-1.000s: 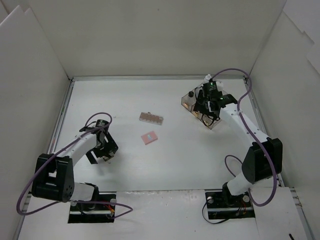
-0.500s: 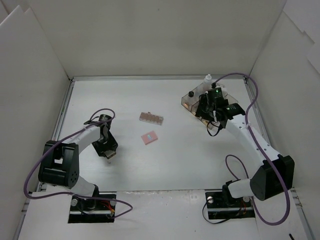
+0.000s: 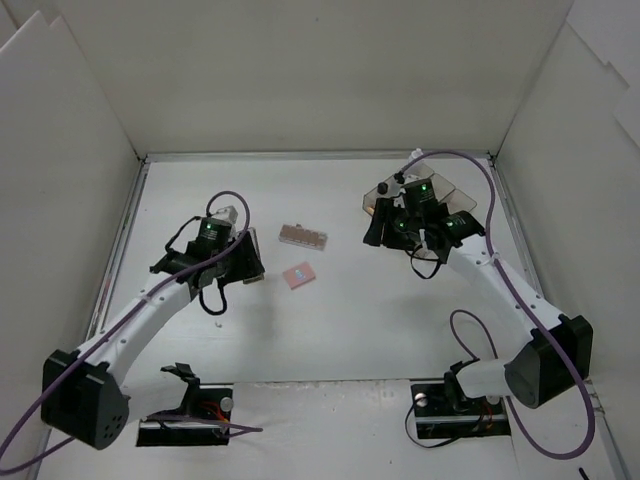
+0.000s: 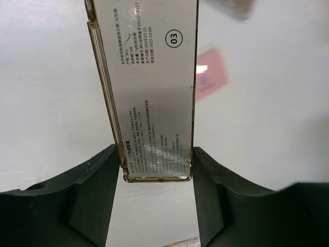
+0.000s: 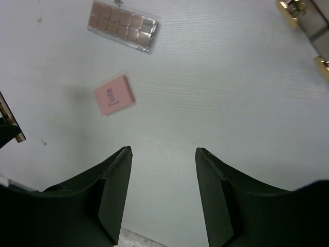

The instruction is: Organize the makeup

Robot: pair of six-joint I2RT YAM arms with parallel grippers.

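Observation:
My left gripper (image 4: 157, 172) is shut on the near end of a silver rectangular case (image 4: 154, 87) with a gold rim and printed text, held off the table. In the top view this gripper (image 3: 243, 266) hangs just left of the pink square compact (image 3: 299, 274). The brown eyeshadow palette (image 3: 303, 237) lies behind the compact. My right gripper (image 5: 163, 152) stands open and empty above bare table, with the palette (image 5: 122, 25) and the compact (image 5: 114, 94) ahead to its left. In the top view it (image 3: 383, 230) sits at the left edge of the smoky tray (image 3: 455, 192).
The clear smoky tray stands at the back right, partly hidden by my right arm, with gold-capped items (image 5: 290, 11) inside. A small white-capped bottle (image 3: 414, 156) stands at its far edge. White walls enclose the table on three sides.
My left gripper closed on the silver case, lifted it and carried it back and right toward the compact. My right gripper moved left off the tray.

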